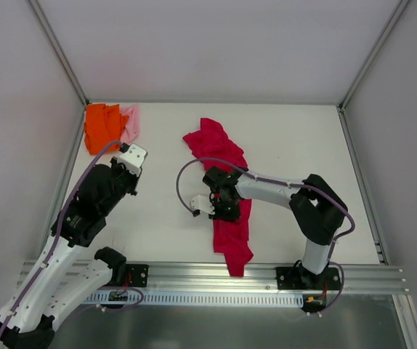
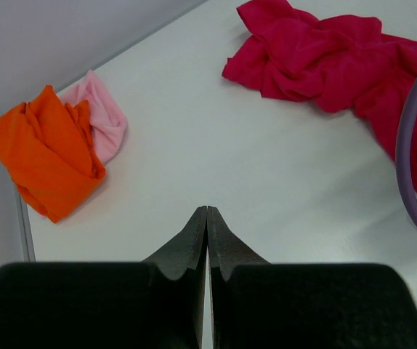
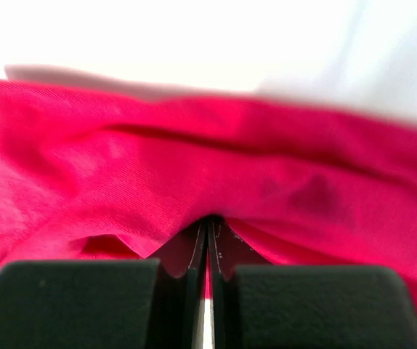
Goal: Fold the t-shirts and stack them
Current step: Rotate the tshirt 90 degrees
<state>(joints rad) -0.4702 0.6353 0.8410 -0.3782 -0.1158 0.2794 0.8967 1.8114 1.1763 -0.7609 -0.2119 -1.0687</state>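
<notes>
white table (image 1: 288, 131) is noted with the crimson t-shirt (image 1: 219, 149) laid crumpled in a long strip down its middle. the orange t-shirt (image 1: 101, 127) is bunched in the far left corner, with the pink t-shirt (image 1: 131, 122) pressed against its right side. a fold of crimson cloth is pinched by the right gripper (image 3: 208, 222); the left gripper (image 2: 207, 211) is pressed together, empty, above bare table.

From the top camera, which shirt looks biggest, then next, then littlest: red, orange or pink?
1. red shirt, stretched long.
2. orange shirt, bunched up.
3. pink shirt: only a bit peeks out beside the orange, so its real size is unsure.
</notes>
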